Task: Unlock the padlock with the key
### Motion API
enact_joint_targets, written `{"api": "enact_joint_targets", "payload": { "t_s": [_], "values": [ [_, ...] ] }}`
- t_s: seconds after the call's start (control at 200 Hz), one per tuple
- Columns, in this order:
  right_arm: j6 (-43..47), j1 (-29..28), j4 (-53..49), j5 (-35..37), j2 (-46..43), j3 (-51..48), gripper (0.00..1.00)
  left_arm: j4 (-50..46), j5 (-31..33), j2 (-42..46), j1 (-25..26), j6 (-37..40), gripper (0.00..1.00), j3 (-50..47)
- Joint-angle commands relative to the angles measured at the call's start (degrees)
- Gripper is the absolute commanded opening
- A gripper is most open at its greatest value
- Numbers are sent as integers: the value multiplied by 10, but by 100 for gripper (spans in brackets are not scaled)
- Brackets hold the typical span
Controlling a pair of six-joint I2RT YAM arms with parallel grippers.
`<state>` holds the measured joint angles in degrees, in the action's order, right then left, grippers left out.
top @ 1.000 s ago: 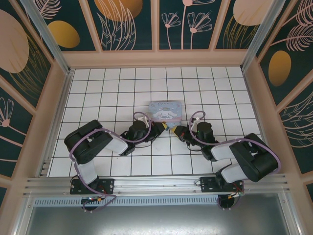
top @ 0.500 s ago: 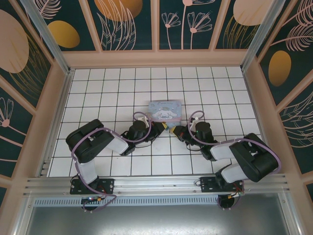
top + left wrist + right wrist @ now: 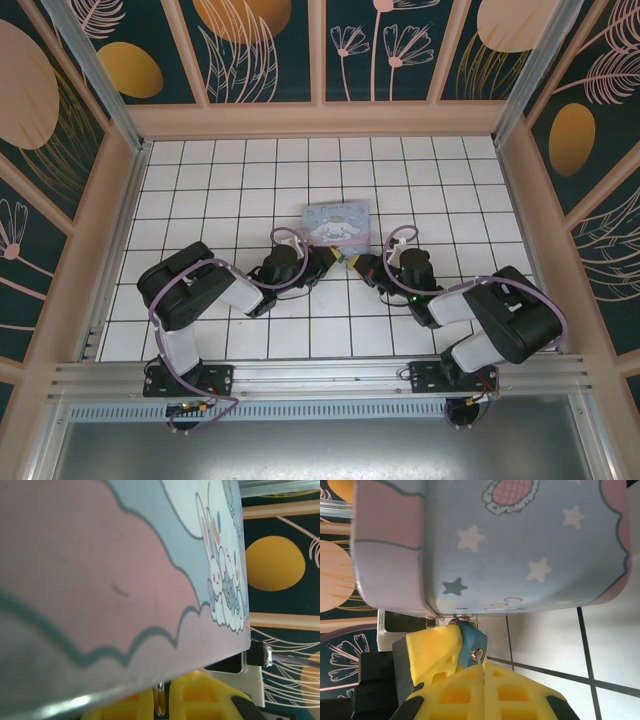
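The teal padlock (image 3: 471,639) hangs from the clasp on the front of the pastel tin box (image 3: 520,540). A yellow finger (image 3: 431,652) of my left gripper (image 3: 325,258) presses on its left side. In the left wrist view, that gripper (image 3: 167,687) is shut on a thin silvery piece (image 3: 160,700), apparently the padlock's shackle. My right gripper (image 3: 484,669) is shut on the key (image 3: 481,660), whose thin shaft reaches the padlock's keyhole (image 3: 478,654). From above, the right gripper (image 3: 356,264) meets the left one just in front of the box (image 3: 336,222).
The tiled floor (image 3: 300,180) is bounded by low wooden walls (image 3: 320,118) at the back and sides. Both arms lie low across the near tiles, and a metal rail (image 3: 320,378) runs along the front edge.
The right arm's elbow has shifted slightly left and away, and the box has turned a touch. Both grippers remain shut at the padlock.
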<state>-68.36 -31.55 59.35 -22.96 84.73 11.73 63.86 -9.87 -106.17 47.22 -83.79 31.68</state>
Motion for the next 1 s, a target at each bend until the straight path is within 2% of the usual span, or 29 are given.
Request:
{"api": "enact_joint_targets", "payload": {
  "t_s": [0.0, 0.35, 0.731, 0.996],
  "values": [
    [-7, -1, 97, -36, 13, 0, 0, 77, -42, -1, 8, -33, 0, 12],
    [-58, 54, 203, -99, 58, 2, 0, 105, -50, 15, 8, -54, 0, 7],
    [-98, 49, 215, -133, 72, 39, 0, 93, -51, 24, 8, -49, 0, 13],
    [10, 50, 32, -134, 27, 103, 0, 75, -55, 27, 8, -38, 0, 17]
  ]
}}
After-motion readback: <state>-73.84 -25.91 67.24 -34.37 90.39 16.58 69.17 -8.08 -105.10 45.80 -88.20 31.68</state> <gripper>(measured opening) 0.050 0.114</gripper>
